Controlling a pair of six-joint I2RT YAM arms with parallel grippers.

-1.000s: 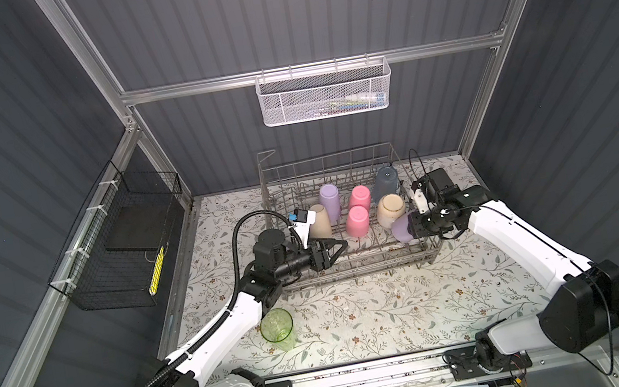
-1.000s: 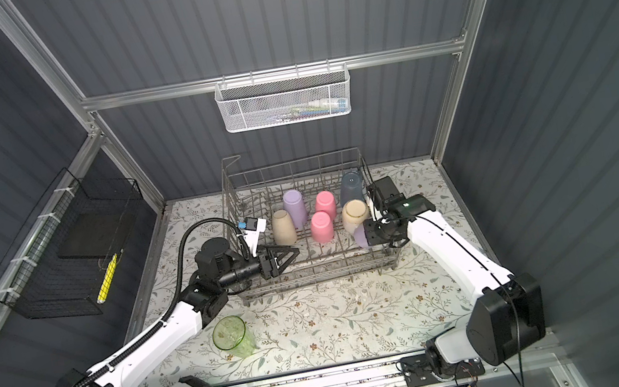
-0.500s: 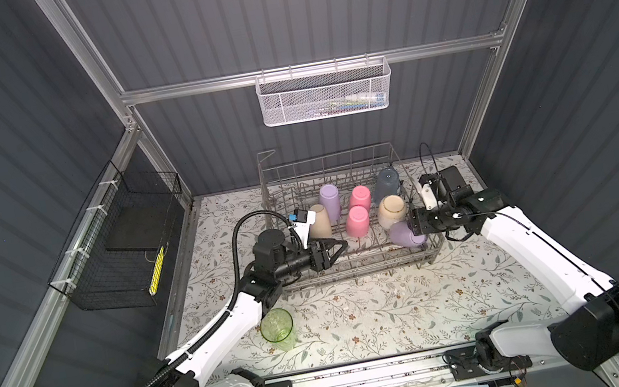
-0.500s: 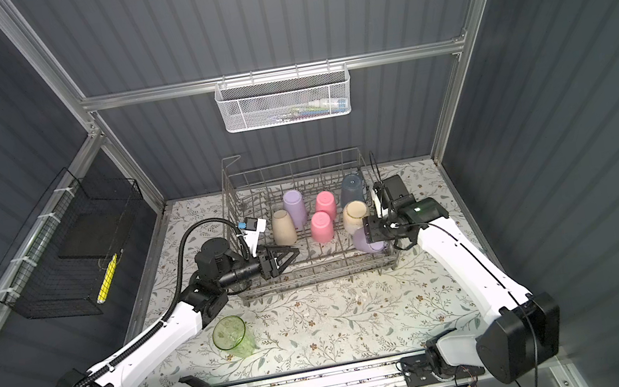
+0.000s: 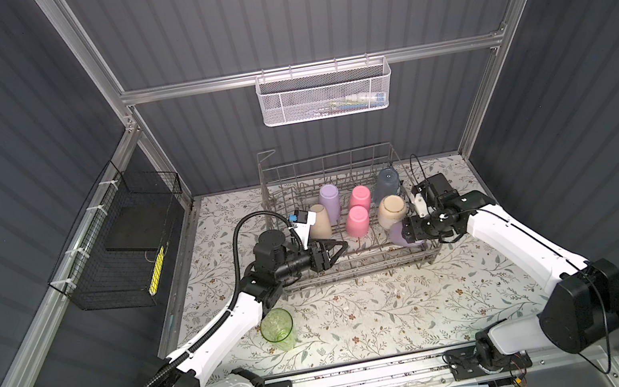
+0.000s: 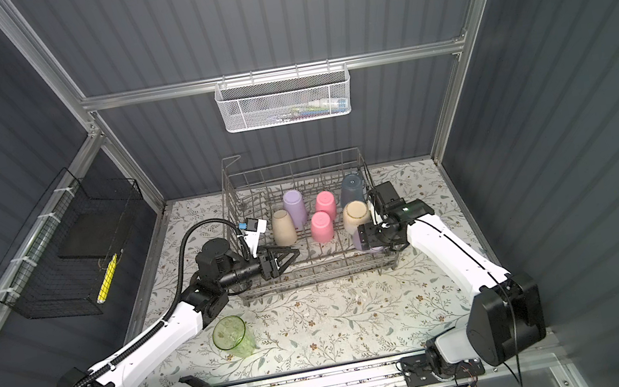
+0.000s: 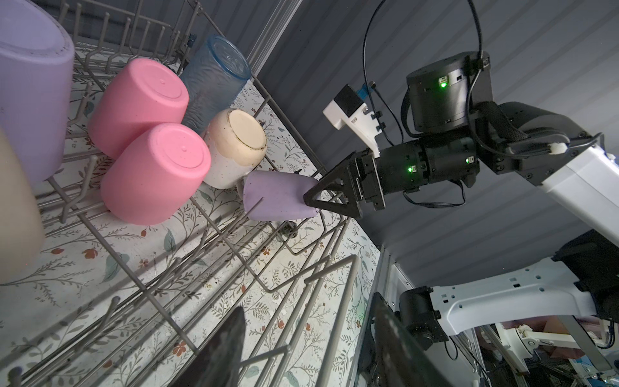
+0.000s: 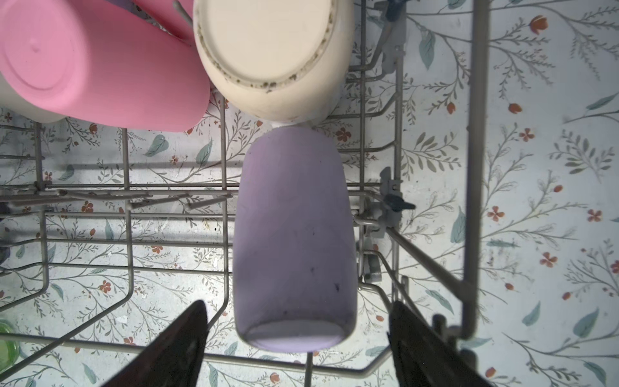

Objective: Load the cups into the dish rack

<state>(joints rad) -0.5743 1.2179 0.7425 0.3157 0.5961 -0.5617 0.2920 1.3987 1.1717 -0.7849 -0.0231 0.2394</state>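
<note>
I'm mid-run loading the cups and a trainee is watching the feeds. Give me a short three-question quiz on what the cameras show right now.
1. True or false: the clear green plastic tumbler stands inside the grey wire dish rack.
2. Multiple choice: the lilac plastic tumbler between the open fingers of the right gripper is A) upright, mouth up; B) lying on its side; C) upside down, base up.
3. How many tumblers are inside the rack altogether?

Key:
1. False. It stands upright on the floral table, in front of the rack.
2. B.
3. Seven.
</note>
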